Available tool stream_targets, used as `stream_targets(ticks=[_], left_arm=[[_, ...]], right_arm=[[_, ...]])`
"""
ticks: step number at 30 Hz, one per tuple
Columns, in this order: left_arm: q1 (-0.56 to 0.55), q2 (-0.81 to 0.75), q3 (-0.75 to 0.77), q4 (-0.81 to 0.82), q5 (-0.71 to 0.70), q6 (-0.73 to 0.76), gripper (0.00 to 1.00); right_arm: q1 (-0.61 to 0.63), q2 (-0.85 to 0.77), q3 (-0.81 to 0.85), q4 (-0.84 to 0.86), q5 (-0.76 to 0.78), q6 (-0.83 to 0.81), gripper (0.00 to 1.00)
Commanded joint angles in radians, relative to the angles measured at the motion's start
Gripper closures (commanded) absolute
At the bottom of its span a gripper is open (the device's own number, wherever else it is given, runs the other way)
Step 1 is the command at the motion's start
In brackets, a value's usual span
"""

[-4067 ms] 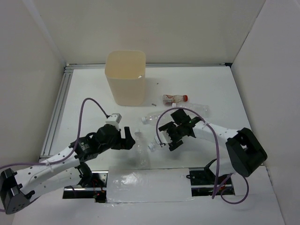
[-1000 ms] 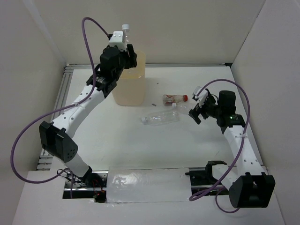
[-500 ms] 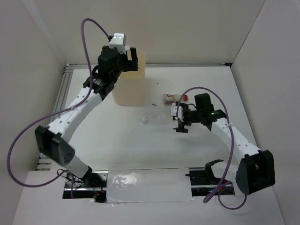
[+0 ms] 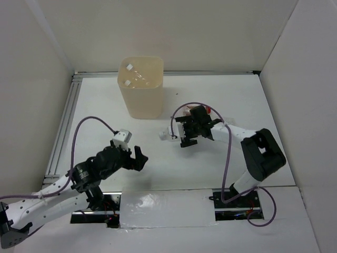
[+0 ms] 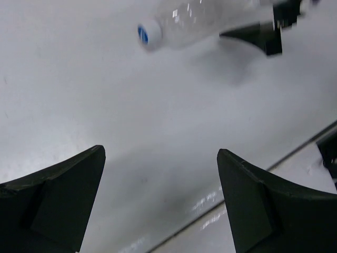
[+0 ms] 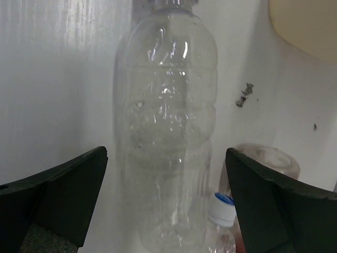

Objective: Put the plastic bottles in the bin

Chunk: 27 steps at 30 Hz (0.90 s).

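Note:
The cream bin (image 4: 140, 89) stands at the back, with two white-capped bottles (image 4: 132, 71) showing inside. A clear bottle (image 4: 166, 135) lies on the table mid-right. My right gripper (image 4: 184, 135) is open and straddles it; in the right wrist view the bottle (image 6: 167, 142) lies between the two fingers (image 6: 58, 195), apart from both. A second clear bottle's cap (image 6: 221, 206) lies beside it. The red-capped bottle (image 4: 208, 110) is mostly hidden behind the right arm. My left gripper (image 4: 138, 158) is open and empty at the near left; its view shows the lying bottle (image 5: 181, 18) far ahead.
The bin's corner (image 6: 305, 26) shows at the top right of the right wrist view. White walls enclose the table on three sides. A metal rail (image 4: 63, 126) runs along the left edge. The taped front edge (image 4: 166, 208) lies close behind the left gripper.
The left arm has come down from over the bin to the near left, its bottle now inside the bin. The right gripper has moved left and settled over the lying clear bottle.

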Motion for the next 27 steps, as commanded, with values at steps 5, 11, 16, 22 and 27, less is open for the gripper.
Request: stream_targets(ticks=[5, 11, 16, 22, 27], left_arm=[[-0.123, -0.120, -0.032, -0.099, -0.121, -0.262, 0.00], [-0.123, 0.033, 0.019, -0.066, -0.093, -0.207, 0.00], [-0.132, 0.043, -0.010, 0.039, -0.059, -0.153, 0.00], [-0.132, 0.034, -0.047, 0.129, -0.036, -0.103, 0.00], [-0.141, 0.106, -0.037, 0.183, -0.013, -0.070, 0.00]], right_arm=[[0.051, 0.168, 0.144, -0.025, 0.051, -0.109, 0.14], [0.032, 0.184, 0.365, -0.419, -0.142, -0.120, 0.62], [0.032, -0.013, 0.522, -0.483, -0.365, 0.053, 0.74], [0.032, -0.091, 0.760, -0.377, -0.423, 0.324, 0.73], [0.104, 0.004, 0.897, -0.008, -0.287, 0.543, 0.70]])
